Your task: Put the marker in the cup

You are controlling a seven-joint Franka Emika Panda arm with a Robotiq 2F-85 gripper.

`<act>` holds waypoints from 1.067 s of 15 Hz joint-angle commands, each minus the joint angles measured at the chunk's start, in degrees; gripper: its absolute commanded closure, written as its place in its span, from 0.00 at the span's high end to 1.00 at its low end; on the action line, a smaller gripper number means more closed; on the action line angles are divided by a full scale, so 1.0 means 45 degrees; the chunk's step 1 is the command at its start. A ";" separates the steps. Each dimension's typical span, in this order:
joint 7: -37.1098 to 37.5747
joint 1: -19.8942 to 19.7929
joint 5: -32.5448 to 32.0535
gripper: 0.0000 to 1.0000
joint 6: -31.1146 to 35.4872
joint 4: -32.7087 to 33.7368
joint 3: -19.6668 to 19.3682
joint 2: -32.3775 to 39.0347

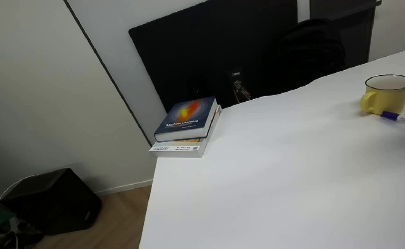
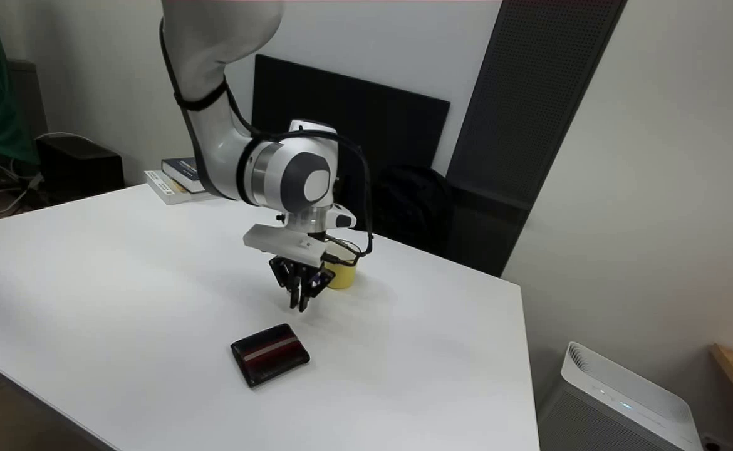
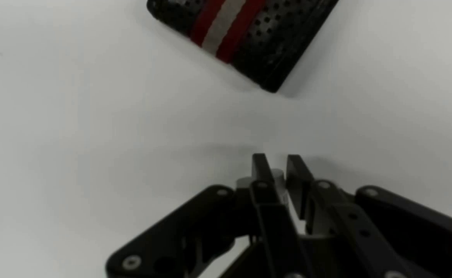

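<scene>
Your gripper [image 3: 276, 159] has its two fingers drawn close around the marker [image 1: 397, 118], clasping it, with the marker's white end showing between the fingertips in the wrist view. The marker is outside the cup [image 1: 388, 99]: in an exterior view its dark blue end crosses in front of the cup's base, right of the handle, and its white body runs on to the right. You cannot tell from here whether it touches the cup or the table [image 2: 404, 382]. The yellow cup stands upright at the far right there, handle to the left. In an exterior view the arm [image 2: 294, 172] reaches down from the top and your gripper sits low over the table, fingers pointing down, with the cup beyond it, slightly right and partly hidden. On the near side, a little left, you have a black wallet [image 2: 270, 354] with red and pale stripes. In both exterior views two books [image 1: 188, 119] lie stacked at the far left, the dark blue one on top.
</scene>
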 commanded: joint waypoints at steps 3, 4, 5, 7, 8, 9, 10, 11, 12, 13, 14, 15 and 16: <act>-0.0870 -0.0441 0.0003 0.04 -0.1411 0.0294 0.0343 -0.0879; -0.1080 -0.0534 0.0139 0.04 -0.1807 0.0441 0.0482 -0.1104; -0.1244 -0.0600 0.0239 0.04 -0.2204 0.0590 0.0577 -0.1298; -0.1769 -0.0898 0.0672 0.04 -0.3491 0.1072 0.0911 -0.1795; -0.2114 -0.1072 0.0993 0.04 -0.4273 0.1363 0.1062 -0.2026; -0.2484 -0.1248 0.1324 0.04 -0.5187 0.1729 0.1161 -0.2263; -0.2681 -0.1339 0.1565 0.04 -0.5976 0.2098 0.1153 -0.2427; -0.2893 -0.1472 0.1816 0.04 -0.6856 0.2553 0.1098 -0.2587; -0.2993 -0.1565 0.1997 0.04 -0.7638 0.3009 0.1014 -0.2640; -0.3071 -0.1718 0.2228 0.04 -0.8402 0.3536 0.0911 -0.2629; -0.3141 -0.1932 0.2538 0.04 -0.9233 0.4185 0.0812 -0.2483; -0.3264 -0.2145 0.2846 0.04 -1.0012 0.4801 0.0729 -0.2283; -0.3349 -0.2363 0.3194 0.04 -1.0646 0.5406 0.0653 -0.2026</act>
